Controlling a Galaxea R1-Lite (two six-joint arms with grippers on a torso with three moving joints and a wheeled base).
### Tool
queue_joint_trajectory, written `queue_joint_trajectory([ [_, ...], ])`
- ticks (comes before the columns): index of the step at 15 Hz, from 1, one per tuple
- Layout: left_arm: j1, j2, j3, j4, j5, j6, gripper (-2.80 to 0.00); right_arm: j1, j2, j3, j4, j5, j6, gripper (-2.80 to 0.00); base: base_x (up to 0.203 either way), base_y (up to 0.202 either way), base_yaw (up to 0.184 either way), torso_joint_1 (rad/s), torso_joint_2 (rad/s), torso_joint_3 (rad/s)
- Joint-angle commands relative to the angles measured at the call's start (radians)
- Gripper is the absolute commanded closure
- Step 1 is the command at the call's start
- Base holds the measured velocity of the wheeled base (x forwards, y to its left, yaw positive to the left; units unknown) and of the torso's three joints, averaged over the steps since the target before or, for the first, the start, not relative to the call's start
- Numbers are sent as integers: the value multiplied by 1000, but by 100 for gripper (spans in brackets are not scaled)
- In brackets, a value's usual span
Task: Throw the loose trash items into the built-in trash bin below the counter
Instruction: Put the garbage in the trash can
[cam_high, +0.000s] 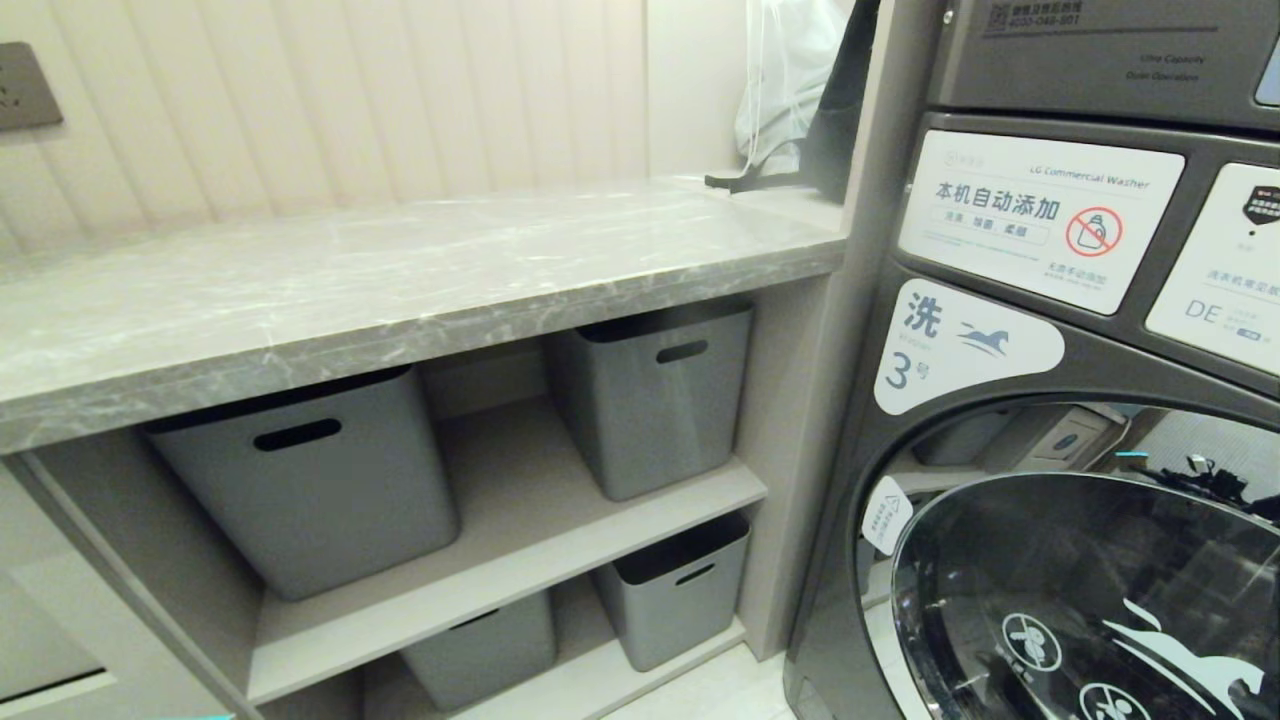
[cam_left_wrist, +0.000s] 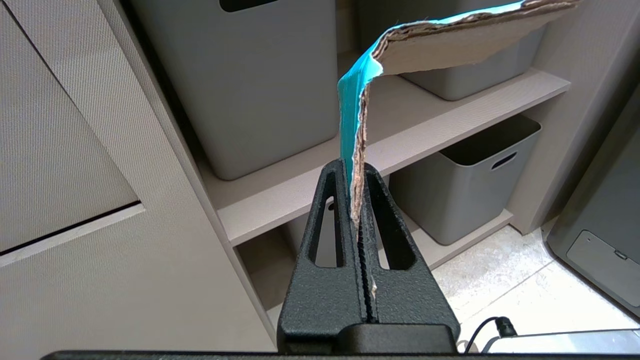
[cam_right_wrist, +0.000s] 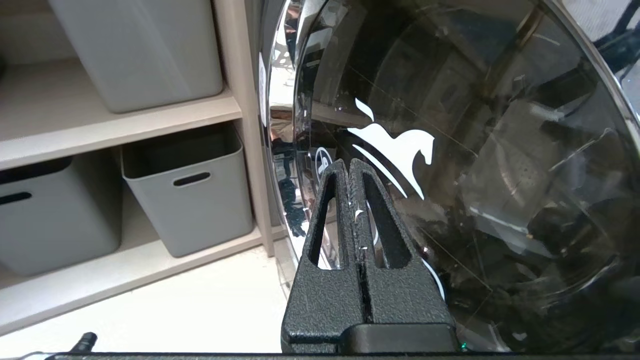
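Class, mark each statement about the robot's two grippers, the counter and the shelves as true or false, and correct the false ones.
1. The left gripper is clamped on a folded cardboard scrap. True.
2. The right gripper holds cardboard too. False: it is shut on nothing, facing the washer door.
3. Grey tubs stand on the shelves below the counter. True.
4. Both arms show in the head view. False: neither does.
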Motion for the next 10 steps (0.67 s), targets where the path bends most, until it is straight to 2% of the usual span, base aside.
queue_joint_trajectory([
  [1,0,0,0,0,-1,0,0,0,0,0,-1,2,-4,0,0,0,0,0,0,0],
  [4,0,0,0,0,-2,2,0,0,0,0,-1,3,-6,0,1,-7,23,2,2,0],
  [10,0,0,0,0,-6,7,0,0,0,0,-1,3,-6,0,3,-9,166,3,3,5],
])
